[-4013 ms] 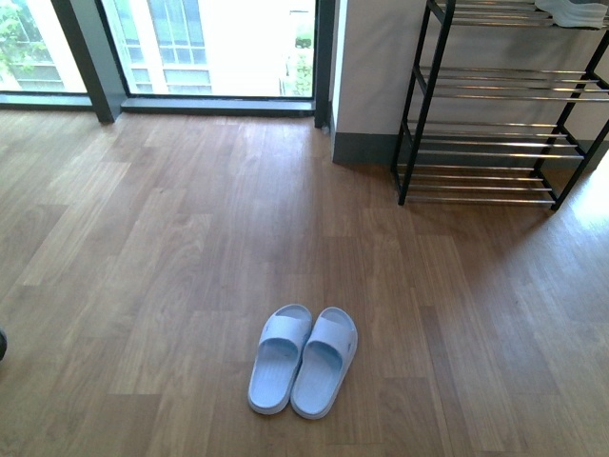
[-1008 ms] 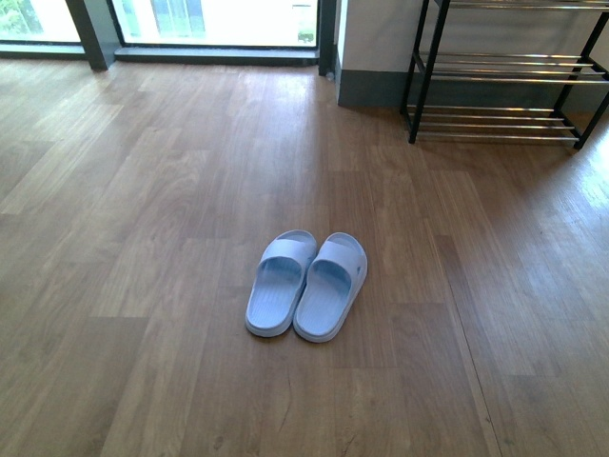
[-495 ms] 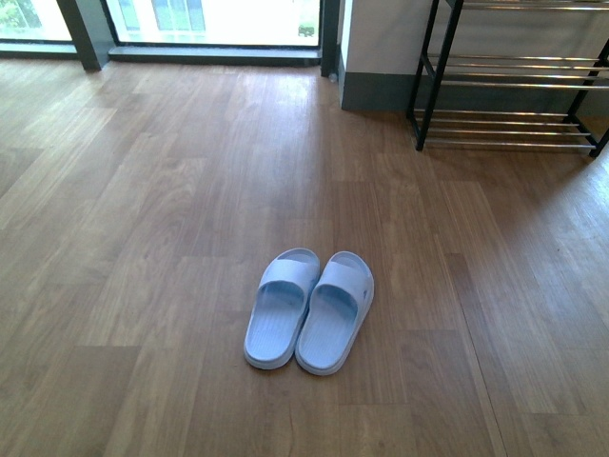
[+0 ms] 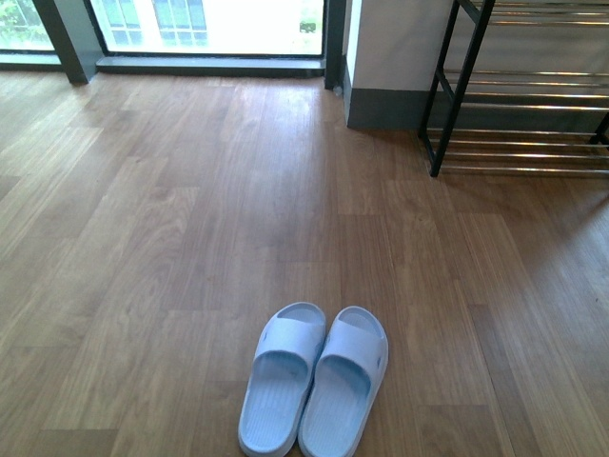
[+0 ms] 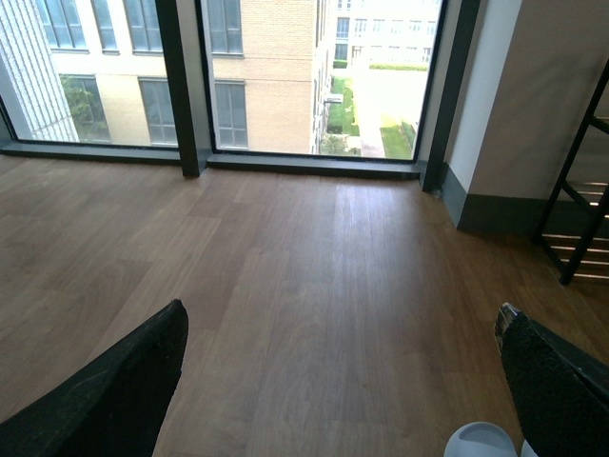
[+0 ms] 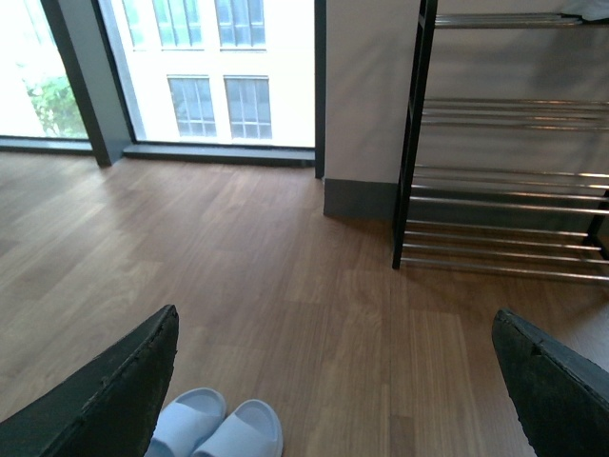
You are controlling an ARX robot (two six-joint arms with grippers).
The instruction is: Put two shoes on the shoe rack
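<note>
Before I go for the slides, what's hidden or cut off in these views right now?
Shoe rack: front view's top and right edges cut it off; upper tiers unseen.
Rack's top tier: right wrist view's frame edge crops it, so what sits there can't be told.
Pale blue slides: left wrist view shows only one toe and a sliver of the other slide at the frame edge; right wrist view crops the heels.
</note>
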